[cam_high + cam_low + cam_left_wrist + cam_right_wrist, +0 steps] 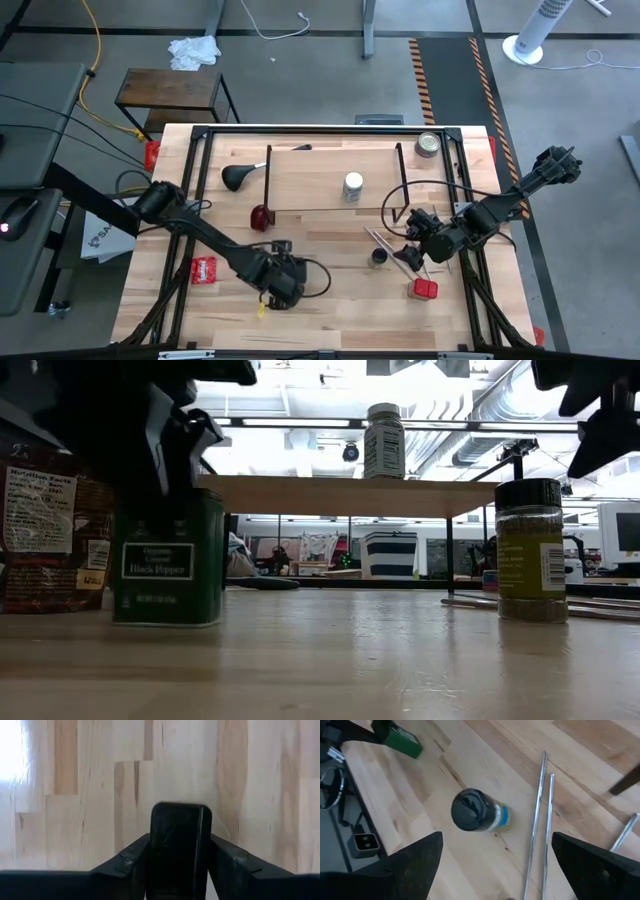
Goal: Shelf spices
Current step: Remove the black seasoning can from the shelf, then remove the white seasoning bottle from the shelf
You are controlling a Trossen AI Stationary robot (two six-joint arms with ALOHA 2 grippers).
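table (330, 310) | left hand (285, 283) hides pepper tin (167, 560) top | lid unseen

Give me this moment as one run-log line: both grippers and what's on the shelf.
left gripper: around green pepper tin, standing on table | right gripper: open, above black-capped jar | shelf: one white-capped jar

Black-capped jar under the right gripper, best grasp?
Grip the black-capped jar from above, across its round body just below the cap. It stands upright on the table with bare wood around it; only the metal rods lie beside it. Right gripper hovers open.
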